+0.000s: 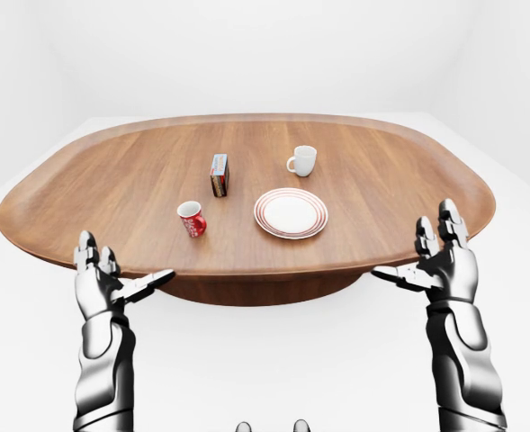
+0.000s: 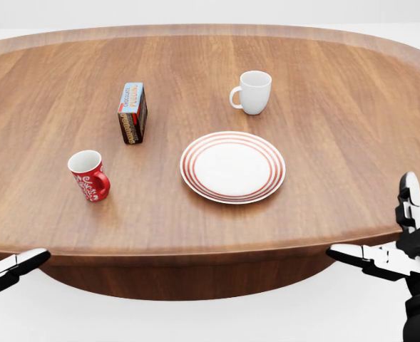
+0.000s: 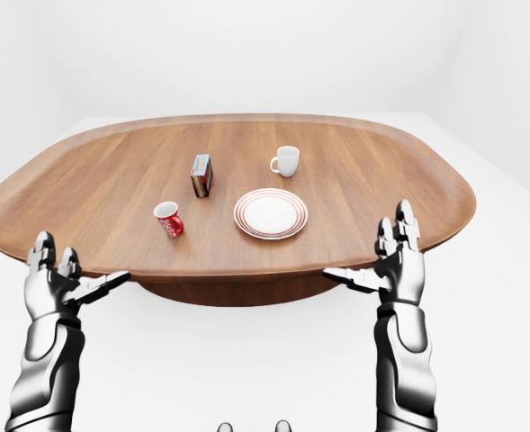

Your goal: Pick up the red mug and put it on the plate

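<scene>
Red mug (image 2: pixel 89 174) upright on the wooden worktop (image 2: pixel 324 142), handle toward the head view's right, well left of the striped plate (image 2: pixel 232 167). Nearer the left robot hand (image 1: pixel 103 281), up and right of it; right robot hand (image 1: pixel 444 263) well apart. Both held at the near rim, fingers spread, empty.
</scene>
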